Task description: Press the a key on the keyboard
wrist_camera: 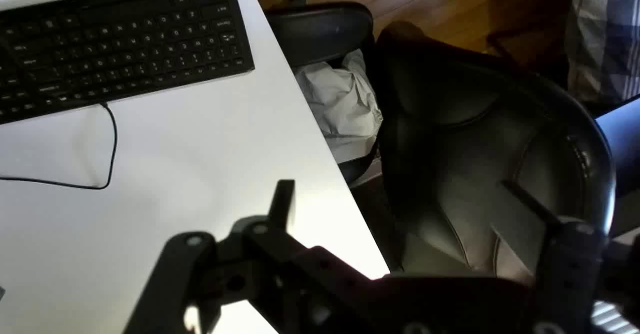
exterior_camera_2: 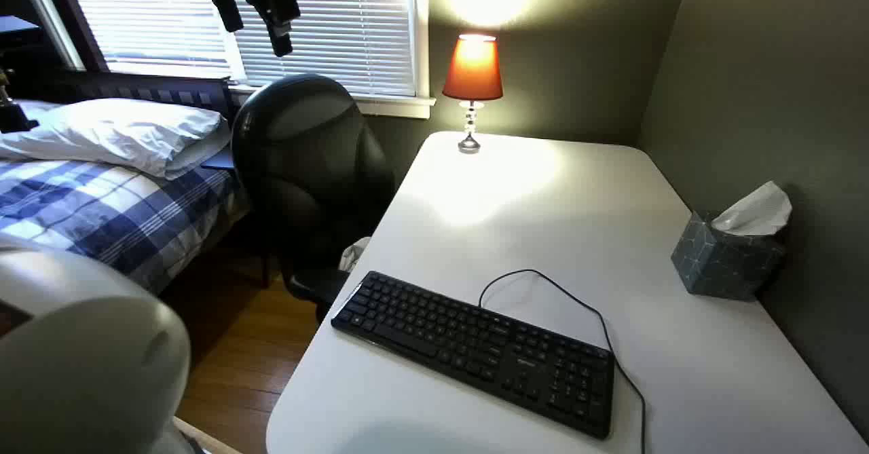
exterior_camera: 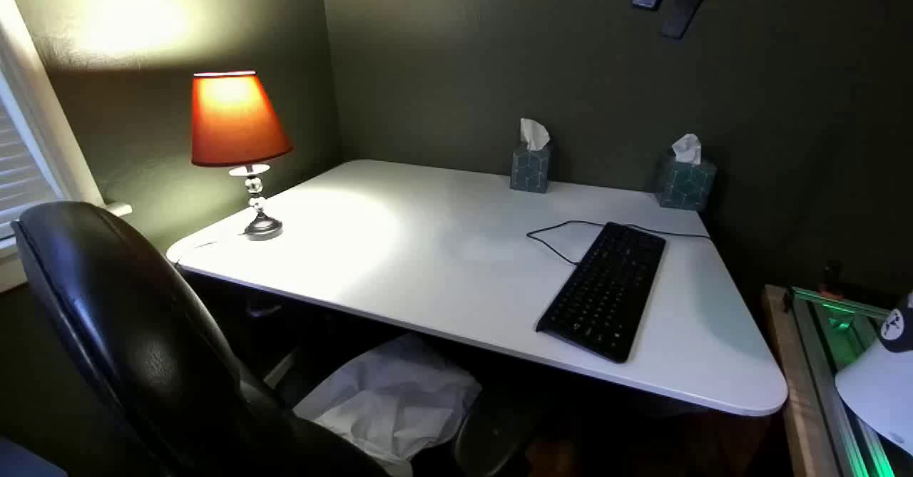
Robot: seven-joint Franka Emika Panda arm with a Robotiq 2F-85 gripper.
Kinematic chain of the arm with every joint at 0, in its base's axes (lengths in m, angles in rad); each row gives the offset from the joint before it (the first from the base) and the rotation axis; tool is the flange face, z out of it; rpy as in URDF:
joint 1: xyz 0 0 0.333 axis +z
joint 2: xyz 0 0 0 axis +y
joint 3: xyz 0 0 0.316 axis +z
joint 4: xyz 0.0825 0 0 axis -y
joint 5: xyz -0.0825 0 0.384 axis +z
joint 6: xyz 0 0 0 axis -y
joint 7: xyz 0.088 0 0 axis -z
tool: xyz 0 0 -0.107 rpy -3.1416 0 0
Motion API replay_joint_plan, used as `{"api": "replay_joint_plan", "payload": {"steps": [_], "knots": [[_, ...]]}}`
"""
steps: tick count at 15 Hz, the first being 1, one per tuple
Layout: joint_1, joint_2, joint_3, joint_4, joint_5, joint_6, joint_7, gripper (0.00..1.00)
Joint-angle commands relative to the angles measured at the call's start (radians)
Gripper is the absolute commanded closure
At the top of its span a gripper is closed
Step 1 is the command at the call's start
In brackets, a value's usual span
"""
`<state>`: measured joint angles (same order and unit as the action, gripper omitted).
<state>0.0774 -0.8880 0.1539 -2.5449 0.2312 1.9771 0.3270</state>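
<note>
Keyboard, full-size and black, lies on the white desk, at the end away from the table lamp. Two long edges frame it: one beside the leather office chair, one along the wall. In both exterior views its long axis runs across the desk between those edges, a little askew, letter end near the chair-side edge, number pad toward the wall.

Well above the desk hangs the pincer, its fingers spread wide and gripping nothing. In the wrist view the chair-side edge passes between them, and the keyboard sits up and to the left, letter end nearest.

Smallest is the a key, in that nearest end, placed by its row position since the legend is too small to read surely. I judge the move calls for a long descent with a shift toward the chair-side corner away from the lamp, probably with fingers brought together to meet one key alone.
</note>
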Motion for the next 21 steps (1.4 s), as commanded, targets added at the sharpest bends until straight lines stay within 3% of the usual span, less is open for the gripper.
{"api": "replay_joint_plan", "payload": {"steps": [1,10,17,21], "knots": [[-0.010,0.000,0.006,0.002,0.007,-0.003,-0.006,0.00],[-0.010,0.000,0.006,0.002,0.007,-0.003,-0.006,0.00],[-0.082,0.157,-0.059,-0.054,-0.004,0.054,-0.036,0.00],[-0.097,0.217,-0.041,-0.136,-0.114,0.123,-0.116,0.00]]}}
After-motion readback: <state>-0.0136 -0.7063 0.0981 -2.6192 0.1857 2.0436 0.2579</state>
